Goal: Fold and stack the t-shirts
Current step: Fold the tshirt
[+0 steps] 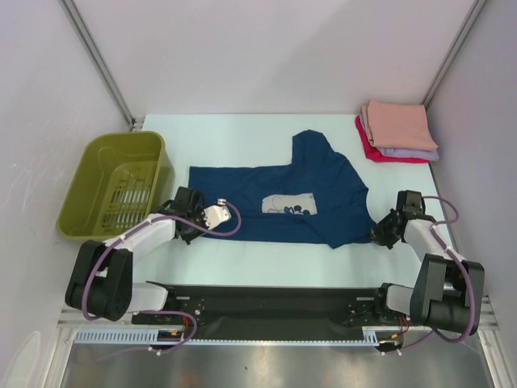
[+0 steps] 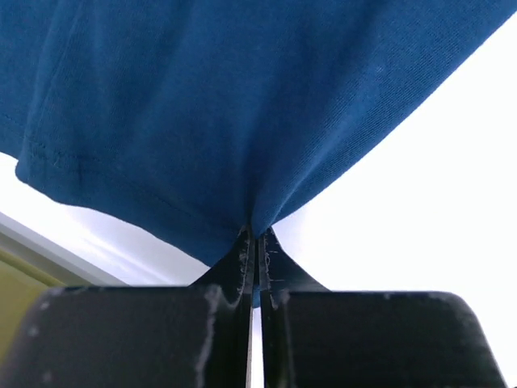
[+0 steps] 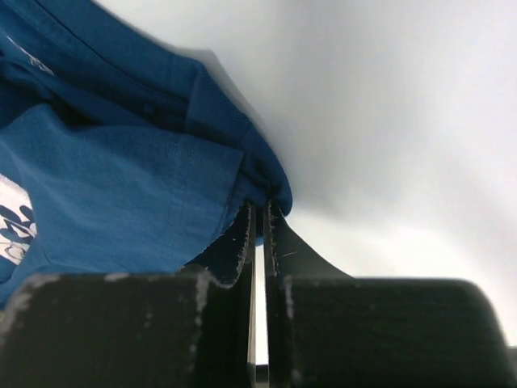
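Task approx. 3/4 done, by my read. Three tees were folded and piled at the back-right corner of the table (image 1: 242, 133): peach tee (image 1: 400, 123) on top, lavender tee (image 1: 412, 152) under it, red tee (image 1: 365, 144) at the bottom. The 4th, the navy tee (image 1: 283, 190), lay spread across the table centre. Its print (image 1: 289, 204) faced up, the hem end was toward the basket (image 1: 113, 182), and one sleeve stuck out to the back. It wasn't folded to a packet yet and was well apart from the pile.

Left gripper (image 2: 254, 236): fingers pressed together on the near-left hem corner of the navy tee, cloth tented up from the pinch. Right gripper (image 3: 258, 212): fingers likewise clamped on a bunched edge at the tee's near-right end. Sleeve or shoulder, couldn't tell which.

Left to do, prob.: fold the navy tee, carry it over, set it on the peach tee.

Count:
- Tees: 4 (1 navy unfolded, 3 folded: peach, lavender, red).
- Basket: 1, at table's left.
- Grippers: 2, both gripping the same tee at opp. ends.
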